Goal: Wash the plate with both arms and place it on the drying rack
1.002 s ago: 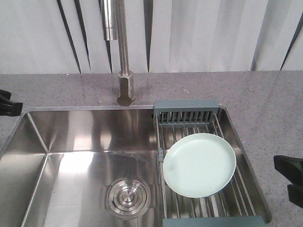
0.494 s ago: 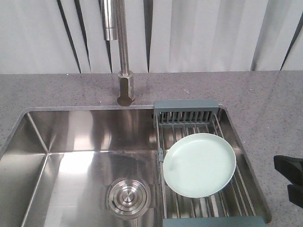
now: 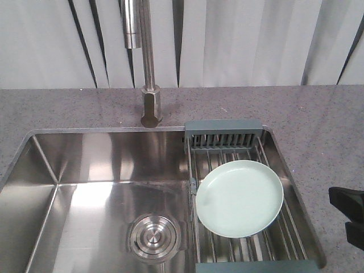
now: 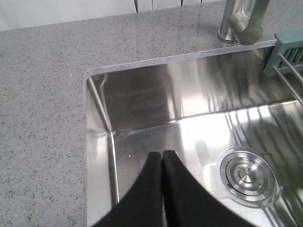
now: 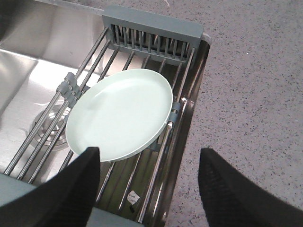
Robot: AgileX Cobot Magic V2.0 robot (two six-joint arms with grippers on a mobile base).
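The pale mint-green plate lies flat on the wires of the drying rack, which spans the right part of the sink. In the right wrist view the plate lies just ahead and left of my right gripper. That gripper is open and empty, above the rack's near right edge. In the front view my right gripper shows at the right edge over the countertop. My left gripper is shut and empty above the left part of the basin; it is out of the front view.
A tall steel faucet stands behind the sink. The shiny steel basin has a round drain left of the rack. Speckled grey countertop surrounds the sink. White curtains hang at the back.
The black part of the left arm seen at the front view's left edge one second ago has gone out of that view. The plate and the right gripper have not moved.
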